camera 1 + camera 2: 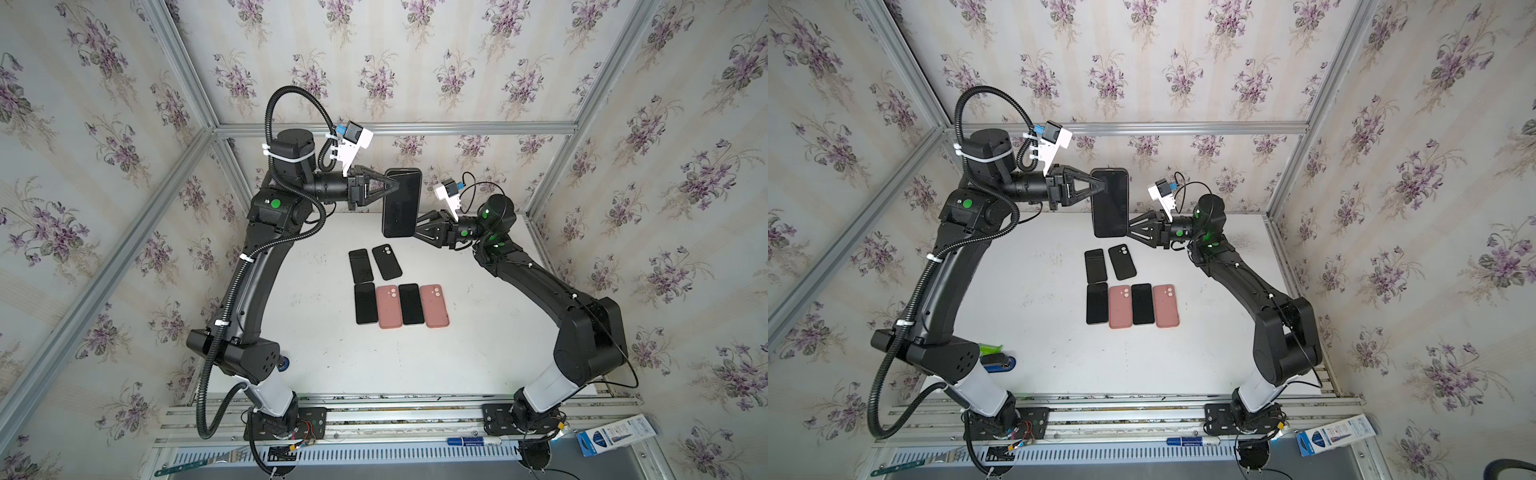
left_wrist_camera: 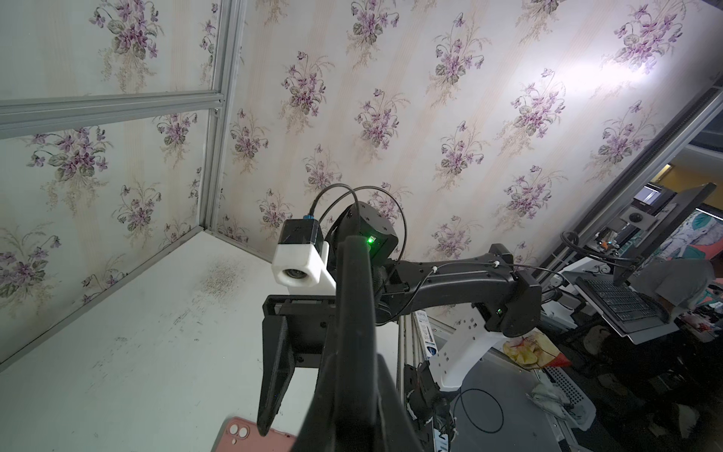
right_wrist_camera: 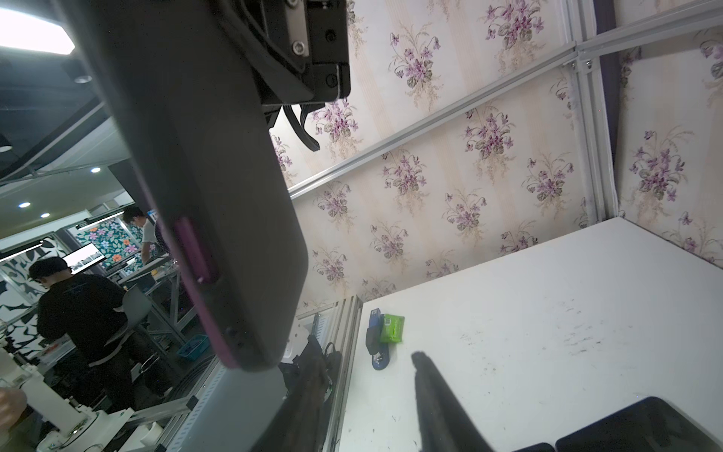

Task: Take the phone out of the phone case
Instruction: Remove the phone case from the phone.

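Note:
A phone in a dark phone case (image 1: 402, 203) (image 1: 1111, 203) hangs upright, screen to the front, above the back of the table in both top views. My left gripper (image 1: 392, 183) (image 1: 1100, 185) is shut on its upper left edge; in the left wrist view that edge (image 2: 354, 297) runs up between my fingers (image 2: 354, 391). My right gripper (image 1: 417, 227) (image 1: 1128, 226) stands open at the phone's lower right corner. In the right wrist view the case's back (image 3: 219, 195) lies just outside one finger (image 3: 309, 375), and the gap of the right gripper (image 3: 364, 352) holds nothing.
On the white table (image 1: 478, 332) lie three bare black phones (image 1: 365, 303), a black case (image 1: 386, 262) and two pink cases (image 1: 389, 306) (image 2: 250, 434). A blue stapler (image 3: 375, 348) and a green pack (image 3: 392, 328) sit at the left edge. A pen (image 1: 473, 441) and a box (image 1: 615, 436) rest on the front rail.

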